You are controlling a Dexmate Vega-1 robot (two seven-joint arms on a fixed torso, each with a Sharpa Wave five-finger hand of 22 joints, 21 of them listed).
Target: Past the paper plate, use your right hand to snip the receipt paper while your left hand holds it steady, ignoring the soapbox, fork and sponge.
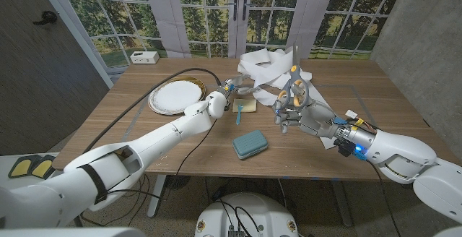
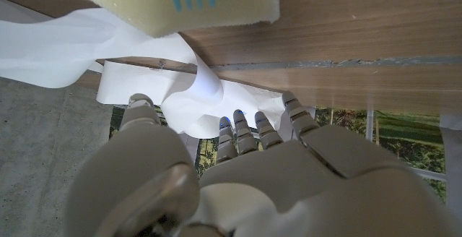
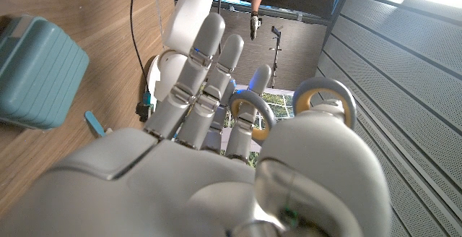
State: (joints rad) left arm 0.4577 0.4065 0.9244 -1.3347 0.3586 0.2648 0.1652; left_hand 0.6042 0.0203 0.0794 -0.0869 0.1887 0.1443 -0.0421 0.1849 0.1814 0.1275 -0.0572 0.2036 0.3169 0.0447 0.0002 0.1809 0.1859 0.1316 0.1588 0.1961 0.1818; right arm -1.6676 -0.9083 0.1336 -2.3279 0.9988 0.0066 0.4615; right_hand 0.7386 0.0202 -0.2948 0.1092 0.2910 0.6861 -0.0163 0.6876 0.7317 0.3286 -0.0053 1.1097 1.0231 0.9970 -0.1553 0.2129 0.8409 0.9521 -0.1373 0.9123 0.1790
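The wooden table (image 1: pixel 339 114) carries everything, and both arms reach in over it. The receipt paper (image 1: pixel 268 69) lies in a loose white heap beyond both hands, with a strip running from it toward the left hand (image 1: pixel 225 92). In the left wrist view that strip (image 2: pixel 198 92) curls right at the fingertips (image 2: pixel 234 121) of the left hand (image 2: pixel 238 172); the fingers reach into its folds, but they are open and do not pinch it. The paper plate (image 1: pixel 175 95) sits just to the outer side of the left hand, near the wrist. The right hand (image 1: pixel 292 110) is raised off the table, across from the left hand, and its fingers pass through the yellow and grey loops of the scissors (image 1: pixel 294 82), holding them with the blades pointing up. The right wrist view shows those loops (image 3: pixel 289 110) around the fingers of that hand (image 3: pixel 216 157). The teal soapbox (image 1: pixel 250 144) lies on the near side of both hands, between them. The yellow sponge (image 1: pixel 245 105) lies just beside the left hand, with the blue fork (image 1: pixel 238 113) resting against it.
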